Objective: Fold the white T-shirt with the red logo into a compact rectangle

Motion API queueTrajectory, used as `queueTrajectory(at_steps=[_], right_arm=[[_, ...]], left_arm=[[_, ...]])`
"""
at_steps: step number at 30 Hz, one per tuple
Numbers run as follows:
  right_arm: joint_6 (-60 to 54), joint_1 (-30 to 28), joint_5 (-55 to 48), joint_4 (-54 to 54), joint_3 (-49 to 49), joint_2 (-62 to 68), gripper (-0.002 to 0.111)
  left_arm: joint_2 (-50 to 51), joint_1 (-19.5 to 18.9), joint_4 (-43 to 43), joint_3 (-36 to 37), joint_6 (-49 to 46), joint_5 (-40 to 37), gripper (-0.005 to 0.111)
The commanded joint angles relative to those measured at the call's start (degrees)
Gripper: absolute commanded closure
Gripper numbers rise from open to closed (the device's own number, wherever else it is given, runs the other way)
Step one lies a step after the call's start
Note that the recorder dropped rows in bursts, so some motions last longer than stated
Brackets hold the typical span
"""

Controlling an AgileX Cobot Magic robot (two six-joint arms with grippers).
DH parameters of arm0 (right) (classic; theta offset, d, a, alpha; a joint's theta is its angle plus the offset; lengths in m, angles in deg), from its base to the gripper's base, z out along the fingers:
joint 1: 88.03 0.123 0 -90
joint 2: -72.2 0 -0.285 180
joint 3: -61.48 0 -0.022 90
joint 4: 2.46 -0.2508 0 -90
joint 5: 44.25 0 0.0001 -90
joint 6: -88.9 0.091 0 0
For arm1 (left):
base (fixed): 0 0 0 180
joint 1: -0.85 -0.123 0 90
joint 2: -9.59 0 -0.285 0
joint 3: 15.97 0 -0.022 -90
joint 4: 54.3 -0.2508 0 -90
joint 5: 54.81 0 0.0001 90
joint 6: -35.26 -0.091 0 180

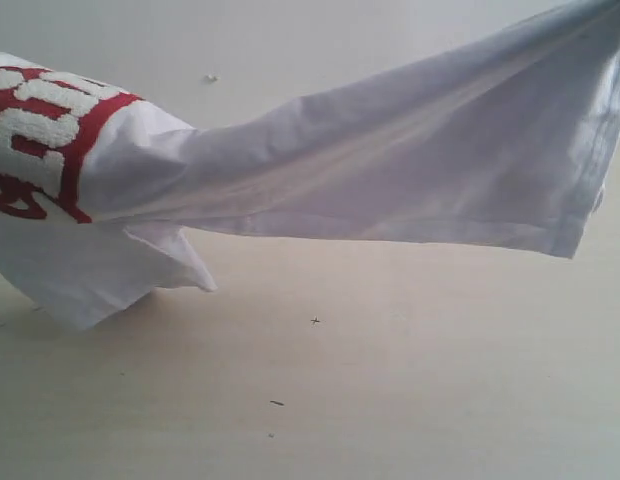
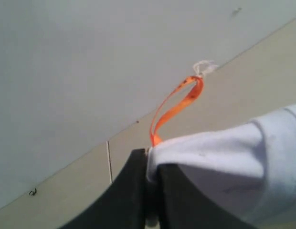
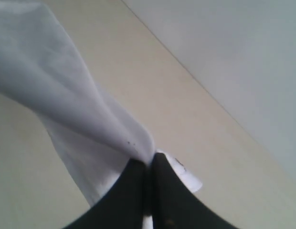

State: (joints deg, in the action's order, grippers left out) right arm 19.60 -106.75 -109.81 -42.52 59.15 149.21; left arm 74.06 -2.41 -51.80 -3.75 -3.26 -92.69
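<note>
Clearly the white T-shirt [image 1: 390, 170] is off the table [image 1: 410, 400] for most of its length. It is strung as a sagging band from the left side of the exterior view up to the upper right corner. At the left end the red logo [image 1: 35, 140] faces the camera. Below it a loose flap [image 1: 100, 285] hangs down to the table, touching it or nearly so. The left fingers [image 2: 131, 191] are pinched tight on a bunched white edge, with the orange tag [image 2: 179, 102] looping free just beside them, so this hold is probably near the collar. The right fingers [image 3: 131, 191] are likewise clamped on a thin gathered corner of cloth.

As I judge the risks, both holds take only a small bite of fabric. Drawing the arms further apart could drag a hem out of one pinch and drop that end. The hanging flap could tuck under the body when the shirt comes down and leave a crease or a lopsided fold.

As for room, the table under the raised cloth carries only a few dark specks [image 1: 315, 321], which leaves wide space to lay the shirt flat. Each wrist view shows a table edge not far from the fingers; which edge it is, I cannot tell.
</note>
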Motion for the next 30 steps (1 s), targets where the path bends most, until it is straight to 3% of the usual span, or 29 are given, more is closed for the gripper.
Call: queueTrajectory(at_steps=[1, 4, 11, 16, 23, 27, 30], right_arm=[[1.94, 2.37, 2.06, -2.90, 0.38, -2.14, 0.108], [1.83, 4.56, 2.61, -2.78, 0.38, -2.93, 0.108], [7.90, 5.36, 2.58, 4.67, 0.38, -0.76, 0.108], [10.82, 5.36, -1.92, 6.62, 0.38, 7.96, 0.108], [10.82, 5.36, 9.19, 11.03, 1.76, 22.57, 0.108], [12.06, 5.36, 5.32, 12.20, 11.06, 35.59, 0.108], [13.91, 5.36, 9.23, 13.34, 15.80, 39.63, 0.108]], left_arm=[[-3.77, -0.12, -11.52, -0.69, 13.20, 0.21, 0.107], [-5.09, -0.03, -17.57, -0.69, 18.06, 0.08, 0.107], [0.97, 1.90, -16.57, -0.69, 17.52, -5.23, 0.107], [11.41, 1.90, -9.28, -0.69, 4.11, -10.00, 0.107], [28.93, 1.90, -4.99, -2.50, -1.86, 2.67, 0.107], [41.22, 1.78, -4.99, -10.24, -1.86, 6.12, 0.107], [46.19, 1.78, -4.99, -13.63, -1.59, 9.18, 0.107]])
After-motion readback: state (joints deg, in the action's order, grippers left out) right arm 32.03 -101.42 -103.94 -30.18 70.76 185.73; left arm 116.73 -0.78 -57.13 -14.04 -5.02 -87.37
